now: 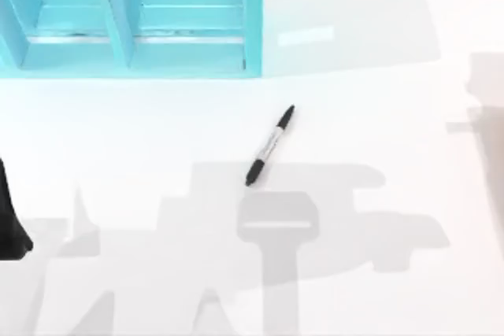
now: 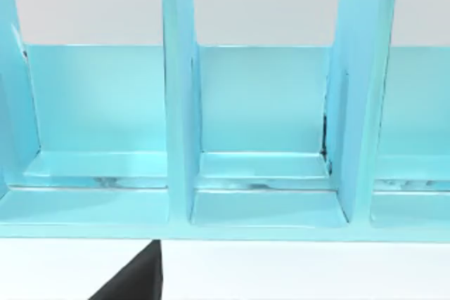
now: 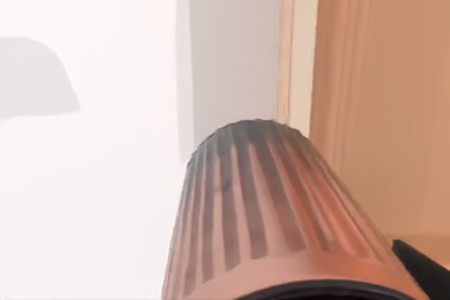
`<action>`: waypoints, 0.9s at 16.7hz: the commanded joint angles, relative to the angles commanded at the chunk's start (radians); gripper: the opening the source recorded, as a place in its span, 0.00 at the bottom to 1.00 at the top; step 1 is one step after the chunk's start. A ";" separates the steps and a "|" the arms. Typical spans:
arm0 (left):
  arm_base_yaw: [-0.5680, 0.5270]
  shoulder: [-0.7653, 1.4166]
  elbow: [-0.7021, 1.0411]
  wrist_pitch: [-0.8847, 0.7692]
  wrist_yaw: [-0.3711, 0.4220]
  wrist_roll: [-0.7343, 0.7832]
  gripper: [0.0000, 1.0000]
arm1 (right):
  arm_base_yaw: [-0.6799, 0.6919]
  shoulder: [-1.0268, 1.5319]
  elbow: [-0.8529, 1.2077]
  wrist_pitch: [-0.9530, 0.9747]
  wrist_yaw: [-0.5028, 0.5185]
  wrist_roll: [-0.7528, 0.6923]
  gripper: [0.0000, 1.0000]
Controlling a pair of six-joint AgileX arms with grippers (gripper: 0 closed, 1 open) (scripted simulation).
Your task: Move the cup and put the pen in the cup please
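The pen [image 1: 270, 145], a slim black marker with a pale middle barrel, lies flat and slanted on the white table near the middle of the top view, with no gripper near it. The cup [image 3: 267, 216], copper-brown with dark ribs down its side, sits close up in the right wrist view with its dark rim nearest the camera. My right gripper is closed on it, and one dark finger [image 3: 425, 265] rests against its rim. My left arm [image 1: 11, 222] is parked at the table's left edge.
A teal shelf unit [image 1: 130, 17] with upright dividers stands at the table's back left; the left wrist view faces its open compartments [image 2: 264, 117]. Behind the cup, the table's edge [image 3: 295, 47] borders an orange-brown surface. Arm shadows fall on the front of the table.
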 joint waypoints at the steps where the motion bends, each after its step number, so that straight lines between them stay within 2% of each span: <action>1: 0.000 0.000 0.000 0.000 0.000 0.000 1.00 | 0.003 0.003 0.002 0.001 0.000 0.003 0.00; 4: 0.000 0.000 0.000 0.000 0.000 0.000 1.00 | 0.073 0.073 0.039 0.032 0.011 0.073 0.00; 10: 0.000 0.000 0.000 0.000 0.000 0.000 1.00 | 0.369 0.327 0.154 0.163 0.052 0.370 0.00; 15: 0.000 0.000 0.000 0.000 0.000 0.000 1.00 | 0.423 0.378 0.176 0.199 0.062 0.423 0.00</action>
